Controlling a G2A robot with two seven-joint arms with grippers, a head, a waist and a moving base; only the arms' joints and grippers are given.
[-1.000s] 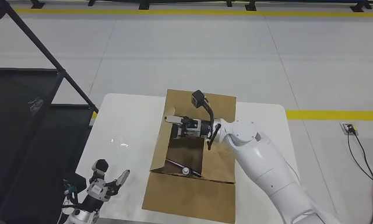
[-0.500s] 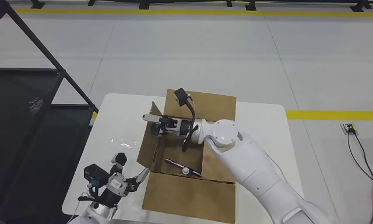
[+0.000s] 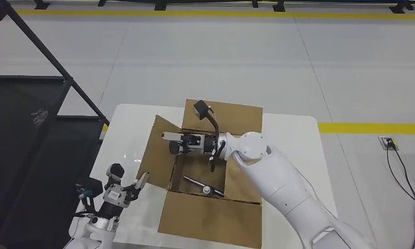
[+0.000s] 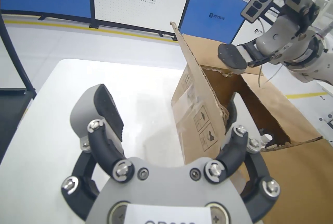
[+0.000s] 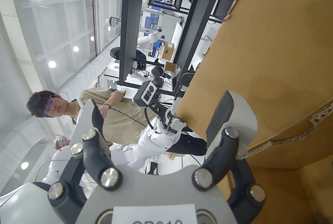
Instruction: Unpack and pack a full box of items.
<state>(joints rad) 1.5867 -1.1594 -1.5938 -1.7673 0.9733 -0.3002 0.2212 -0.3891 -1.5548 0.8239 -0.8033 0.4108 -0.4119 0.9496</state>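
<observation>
**Op:** Status, L to R?

**Me:** L gripper (image 4: 166, 105) sits low over the white table (image 3: 130, 132), just beside the cardboard box (image 4: 192, 115). Jaws spread wide, holding nothing. Can't tell if it touches the box wall.

**Op:** The flap?

**Me:** Left flap (image 3: 157, 152) stands up, leaning outward. R gripper (image 5: 160, 97) is at its inner face near the top edge. Jaws also spread, nothing between them. The back of one finger (image 5: 234, 115) lies against the cardboard, the other is free in the air.

**Op:** Contents?

**Me:** Box is mid-table, w/ far flap (image 3: 230, 109), near flap (image 3: 211, 223) and right flap (image 3: 245, 184) folded out. On the bottom lies one slim dark item (image 3: 200, 185) w/ a pale end, slantwise near the front wall. The rest of the box floor is in plain view, nothing else to be seen in there.

**Op:** Which step?

**Me:** Prob. the opening stage of the unpack: last flap not yet flat, item not yet lifted.

**Op:** Next?

**Me:** I'd push the left flap fully out and down; the L gripper could pin it. Then the R gripper goes down into the box, jaws across the item's thin shaft, closes and lifts clear of the walls. Risk: the flap springs back & blocks the reach.
</observation>
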